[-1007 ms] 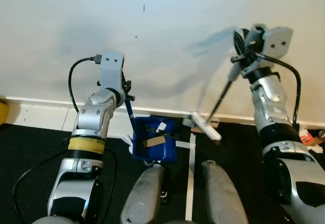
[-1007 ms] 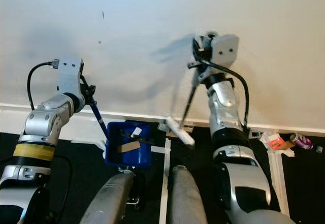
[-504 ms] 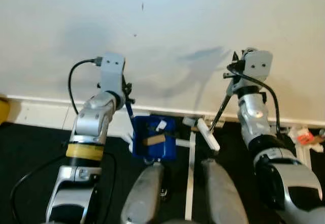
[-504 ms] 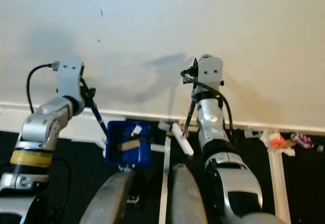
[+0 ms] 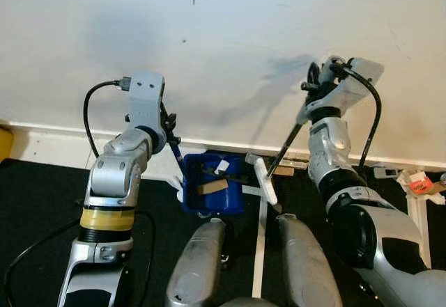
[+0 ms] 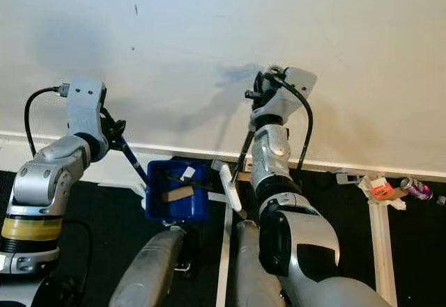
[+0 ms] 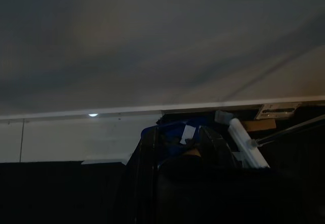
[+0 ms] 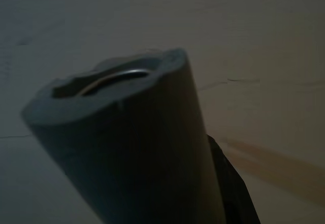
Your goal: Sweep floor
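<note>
While right end effector (image 5: 317, 91) grips broom (image 5: 265, 179), dustpan (image 5: 212, 193) beside

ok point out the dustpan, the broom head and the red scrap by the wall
dustpan (image 5: 212, 194): left eye view, on its blue tray
broom head (image 5: 265, 180): left eye view, middle of the white bar
red scrap (image 6: 379, 190): right eye view, on its red face

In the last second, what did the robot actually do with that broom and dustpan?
The right gripper swung the broom's handle inward, so the white broom head slid left along the floor until it sat beside the blue dustpan. The left gripper kept its hold on the dustpan's handle. The scraps in the pan stayed put, as did the litter by the wall.
</note>
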Motion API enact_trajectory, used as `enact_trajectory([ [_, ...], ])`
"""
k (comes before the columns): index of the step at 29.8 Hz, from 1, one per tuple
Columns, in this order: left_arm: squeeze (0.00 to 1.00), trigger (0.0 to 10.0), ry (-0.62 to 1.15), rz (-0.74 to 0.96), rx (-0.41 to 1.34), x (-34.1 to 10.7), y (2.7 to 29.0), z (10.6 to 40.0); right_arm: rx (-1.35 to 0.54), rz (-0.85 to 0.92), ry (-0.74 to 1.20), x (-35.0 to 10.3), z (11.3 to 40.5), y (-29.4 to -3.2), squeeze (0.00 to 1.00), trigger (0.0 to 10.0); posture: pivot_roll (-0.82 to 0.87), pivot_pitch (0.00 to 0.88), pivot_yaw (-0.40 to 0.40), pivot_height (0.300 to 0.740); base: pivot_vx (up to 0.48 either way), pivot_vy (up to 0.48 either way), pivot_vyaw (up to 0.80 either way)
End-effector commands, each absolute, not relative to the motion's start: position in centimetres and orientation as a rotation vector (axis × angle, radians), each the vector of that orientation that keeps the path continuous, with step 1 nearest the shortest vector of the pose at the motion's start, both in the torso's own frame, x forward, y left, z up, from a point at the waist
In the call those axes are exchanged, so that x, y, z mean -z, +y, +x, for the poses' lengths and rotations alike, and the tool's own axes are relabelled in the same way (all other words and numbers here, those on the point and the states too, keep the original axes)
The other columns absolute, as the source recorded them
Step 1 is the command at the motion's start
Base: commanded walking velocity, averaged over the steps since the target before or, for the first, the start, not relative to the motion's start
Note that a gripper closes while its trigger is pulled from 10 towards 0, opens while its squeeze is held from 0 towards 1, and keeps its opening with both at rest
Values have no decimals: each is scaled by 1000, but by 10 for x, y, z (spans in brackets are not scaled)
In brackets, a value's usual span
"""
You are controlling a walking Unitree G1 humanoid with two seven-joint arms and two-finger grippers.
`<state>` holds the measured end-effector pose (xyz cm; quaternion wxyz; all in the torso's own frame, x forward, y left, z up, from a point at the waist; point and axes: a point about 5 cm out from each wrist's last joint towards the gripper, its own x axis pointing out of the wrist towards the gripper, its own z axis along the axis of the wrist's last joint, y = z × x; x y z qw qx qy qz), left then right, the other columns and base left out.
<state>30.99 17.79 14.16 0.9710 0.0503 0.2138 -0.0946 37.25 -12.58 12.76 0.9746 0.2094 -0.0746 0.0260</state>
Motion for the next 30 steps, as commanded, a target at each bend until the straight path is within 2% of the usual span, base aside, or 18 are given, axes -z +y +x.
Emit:
enact_trajectory([
  [1,0,10000,495,42,263,-128,166,303,-131,548,-74,-115,367,-96,0,10000,208,315,38,740,0,0,0],
  [9,0,10000,495,36,267,-128,164,304,-284,591,-114,-129,369,-69,0,10000,193,302,34,740,0,0,0],
  [15,0,10000,490,29,270,-128,161,308,-345,541,-210,-145,371,-70,0,10000,155,286,22,740,0,0,0],
  [17,0,10000,487,25,271,-126,159,310,-364,499,-319,-162,372,-82,0,10000,140,279,19,740,0,0,0],
  [20,0,10000,485,23,272,-126,158,311,-371,496,-372,-170,372,-88,0,10000,127,274,16,740,0,0,0],
  [22,0,10000,480,19,279,-126,155,313,-372,400,-480,-188,367,-110,0,10000,108,266,17,740,0,0,0],
  [26,0,10000,479,19,285,-125,153,315,-367,316,-512,-193,362,-125,0,10000,94,261,19,740,0,0,0],
  [30,0,10000,475,21,296,-124,151,321,-325,101,-484,-191,351,-163,0,10000,66,249,28,740,0,0,0],
])
